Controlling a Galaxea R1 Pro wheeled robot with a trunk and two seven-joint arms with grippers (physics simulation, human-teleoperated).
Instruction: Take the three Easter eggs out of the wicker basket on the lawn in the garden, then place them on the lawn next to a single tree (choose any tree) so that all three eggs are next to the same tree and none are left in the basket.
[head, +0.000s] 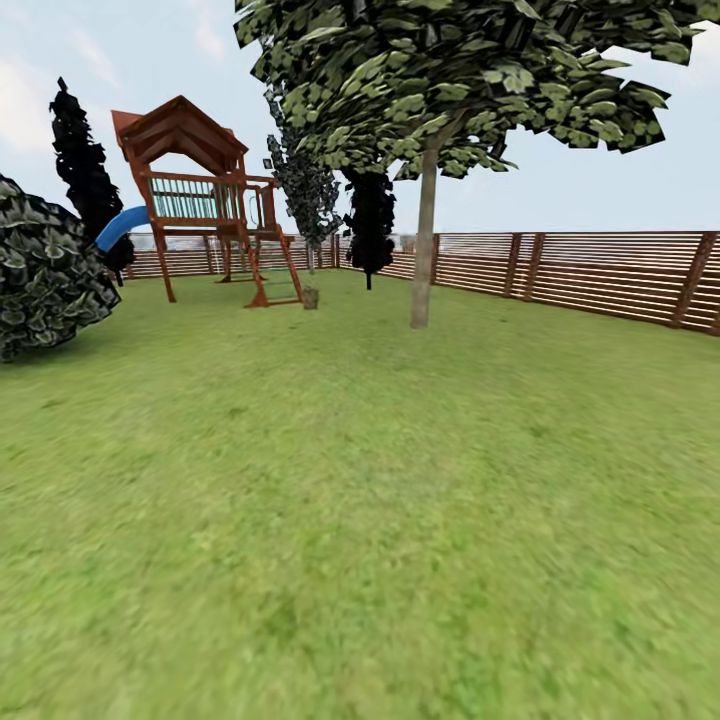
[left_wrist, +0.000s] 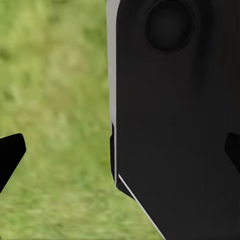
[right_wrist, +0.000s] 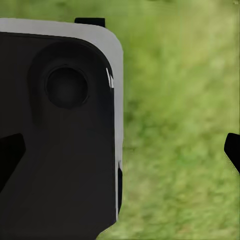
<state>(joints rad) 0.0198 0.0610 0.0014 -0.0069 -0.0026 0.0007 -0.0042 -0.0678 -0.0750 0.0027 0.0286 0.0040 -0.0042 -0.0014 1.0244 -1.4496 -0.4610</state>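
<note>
A tree (head: 424, 240) with a pale straight trunk and a broad light-green canopy stands on the lawn (head: 360, 500) ahead, slightly right of centre. Far off by the playset sits a small brown thing (head: 310, 297) that looks like the wicker basket. The Easter eggs are out of view. In the left wrist view my left gripper (left_wrist: 120, 152) is open, its dark fingertips (left_wrist: 11, 152) wide apart over grass and a black part of my body. My right gripper (right_wrist: 120, 150) is open the same way, with nothing between its fingers.
A wooden playset (head: 205, 195) with a blue slide (head: 122, 226) stands at the back left. A big dark bush (head: 45, 265) is at the left, narrow dark trees (head: 370, 220) further back. A slatted wooden fence (head: 600, 270) runs along the right and rear.
</note>
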